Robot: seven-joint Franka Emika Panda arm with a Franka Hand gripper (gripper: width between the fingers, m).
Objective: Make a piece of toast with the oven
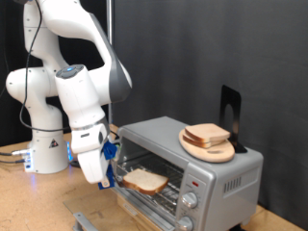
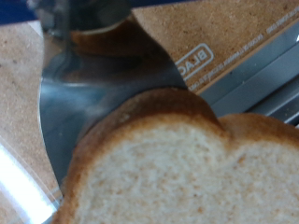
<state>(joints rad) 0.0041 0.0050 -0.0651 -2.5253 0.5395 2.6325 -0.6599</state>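
The oven [image 1: 231, 173] stands on the table with its door [image 1: 91, 218] folded down. A slice of toast [image 1: 144, 180] lies at the oven's mouth on a metal spatula. My gripper [image 1: 104, 175] hangs at the opening, right beside the slice's edge on the exterior view's left. In the wrist view the toast [image 2: 177, 168] fills the lower part, very close, over the shiny open door [image 2: 84, 93]. My fingers do not show clearly there. They seem to hold the spatula under the slice.
Two more bread slices lie on a round light-wood plate [image 1: 210, 152] on top of the oven. A black stand [image 1: 229, 106] rises behind it. Two knobs [image 1: 190, 200] sit on the oven's right panel. The robot base [image 1: 43, 149] stands at the left on the wooden table [image 1: 29, 202].
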